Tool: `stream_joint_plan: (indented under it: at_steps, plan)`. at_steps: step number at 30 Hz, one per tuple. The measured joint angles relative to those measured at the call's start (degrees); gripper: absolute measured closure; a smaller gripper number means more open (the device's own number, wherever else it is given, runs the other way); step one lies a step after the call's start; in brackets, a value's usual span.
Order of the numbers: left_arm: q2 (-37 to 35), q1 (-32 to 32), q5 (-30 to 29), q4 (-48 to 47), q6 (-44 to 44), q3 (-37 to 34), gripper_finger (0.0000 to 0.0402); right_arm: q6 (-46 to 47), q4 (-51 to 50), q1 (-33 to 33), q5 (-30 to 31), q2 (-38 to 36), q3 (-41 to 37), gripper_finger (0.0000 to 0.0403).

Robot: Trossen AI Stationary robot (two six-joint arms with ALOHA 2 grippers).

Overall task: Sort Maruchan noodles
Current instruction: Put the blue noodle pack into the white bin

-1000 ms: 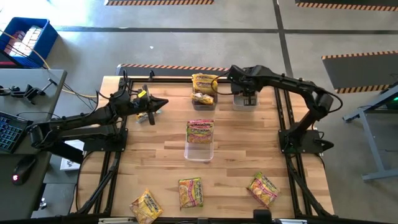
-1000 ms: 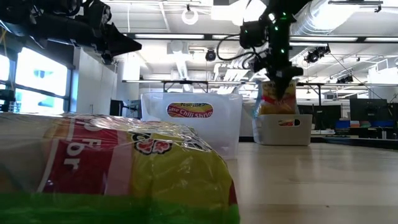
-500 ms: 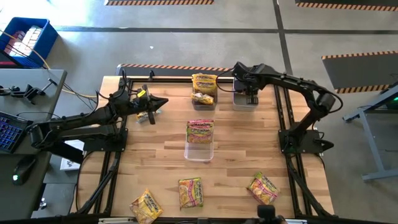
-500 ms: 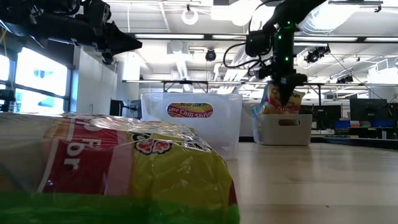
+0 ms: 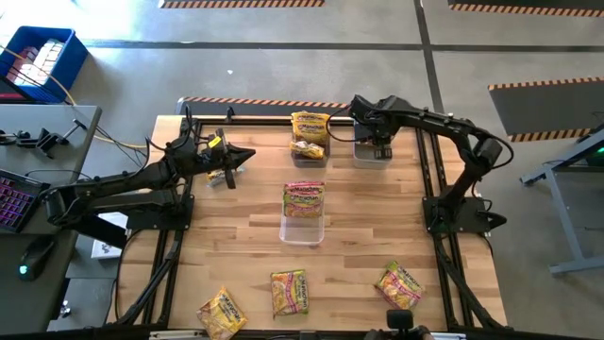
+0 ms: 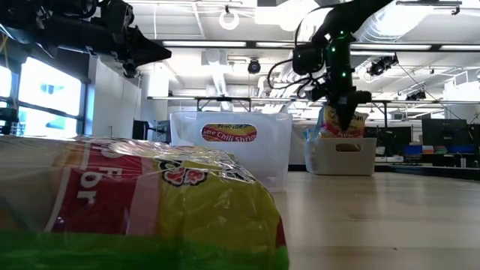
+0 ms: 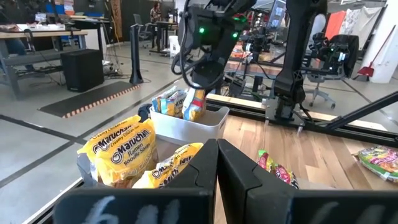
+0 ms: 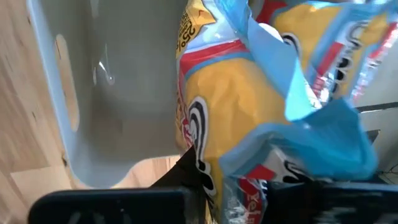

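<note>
My right gripper [image 5: 377,144] points steeply down over the far right white bin [image 5: 370,157], shut on a yellow, red and blue noodle packet [image 6: 341,123]. The packet's lower part is inside the bin, beside another packet [image 7: 169,102]. My left gripper [image 5: 247,156] is shut and empty; it is held level above the table's far left. Yellow Maruchan packets [image 5: 310,127] stand in the far middle bin. A red-and-green packet [image 5: 303,196] leans in the clear centre bin [image 5: 302,229]. My right gripper pinches the packet's upper end [image 8: 236,180] between its two fingers, coming from above and pointing steeply down. The packet hangs upright below the fingers, its lower part inside the white bin [image 6: 341,156]. I cannot tell if it rests on the bin's floor.
Three loose packets lie flat along the near edge: left [image 5: 222,313], middle [image 5: 289,292], and right [image 5: 400,286]. One of them fills the foreground of the low view [image 6: 135,202]. Bare wood lies between the centre bin and the table's sides.
My right gripper has gone down over the far right bin with the packet. The packet hung with its lower end at the bin's rim and now sits deeper inside the bin.
</note>
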Motion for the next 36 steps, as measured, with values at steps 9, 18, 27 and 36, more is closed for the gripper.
stream_joint_plan:
  at_steps: [9, 18, 27, 36]
  plan:
    - [0.0, 0.0, 0.0, -0.1, 0.0, 0.0, 0.0401, -0.9, 2.8, 0.0, 0.0, 3.0, 0.0, 0.0352]
    - [0.0, 0.0, 0.0, -0.2, 0.0, 0.0, 0.0401, -0.8, 4.0, 0.0, 0.1, 5.4, 0.0, 0.0303]
    - [0.0, 0.0, 0.0, -0.8, 0.9, 0.0, 0.0401, 1.7, 4.6, 0.5, 0.3, 5.2, 0.0, 0.0226]
    - [0.0, 0.0, 0.0, -1.2, 1.0, 0.0, 0.0401, 9.7, -5.3, 2.1, 7.5, 0.9, 0.0, 0.0220]
